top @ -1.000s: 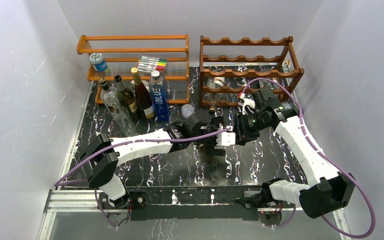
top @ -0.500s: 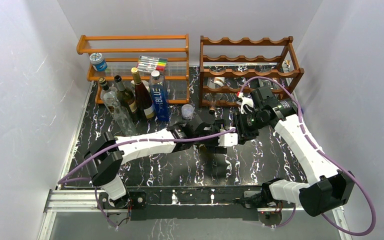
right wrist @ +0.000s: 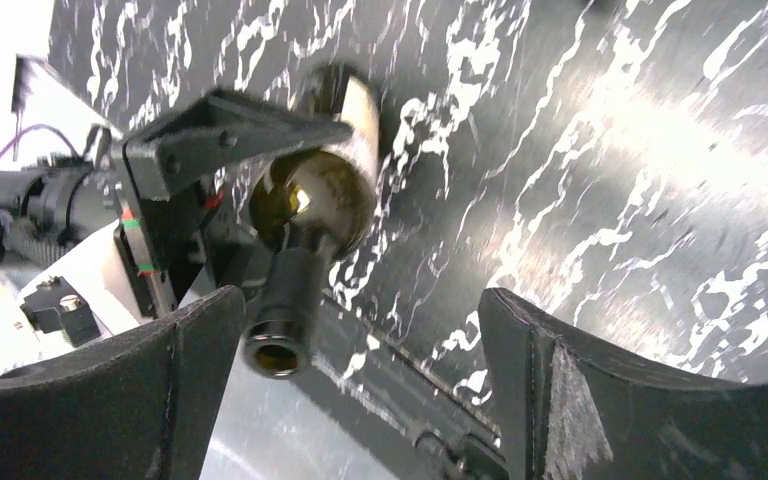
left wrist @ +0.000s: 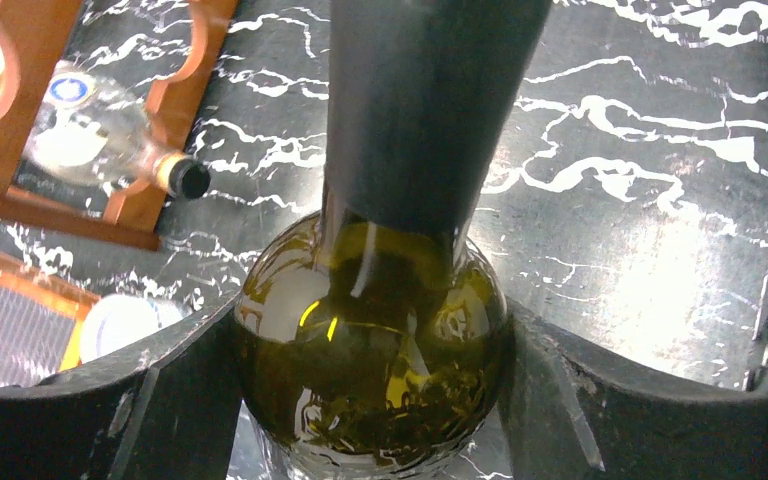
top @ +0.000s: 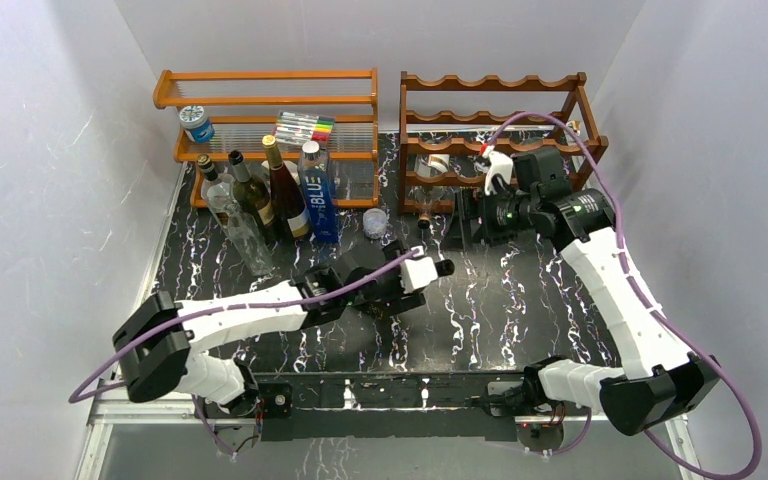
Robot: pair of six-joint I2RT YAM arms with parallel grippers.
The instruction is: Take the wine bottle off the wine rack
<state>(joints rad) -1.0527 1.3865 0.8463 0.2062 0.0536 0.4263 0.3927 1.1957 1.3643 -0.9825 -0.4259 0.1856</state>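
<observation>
- The wine bottle point(left wrist: 370, 400), dark green glass with a black foil neck, is off the wine rack point(top: 495, 85). It is carried over the middle of the table point(top: 520, 310), in front of the rack and apart from it.
- The left gripper point(left wrist: 370, 350) clamps the bottle. One finger presses each side of the rounded shoulder, just below where the neck begins.
- The bottle is tipped over rather than upright. Seen from above, its long axis runs roughly across the table, neck toward the robot's right and base toward the left arm.
- In the right wrist view the open mouth of the neck faces that camera. The shoulder sits behind it, and a cream label shows farther back on the body.
- Whether the base touches the tabletop cannot be told.
- The right gripper point(right wrist: 360, 340) is released, fingers spread wide and touching nothing. It sits just in front of the rack's lower rails, beyond the bottle's neck end.
- A clear bottle point(left wrist: 90, 130) with a dark cap lies in a low cradle of the rack.
</observation>
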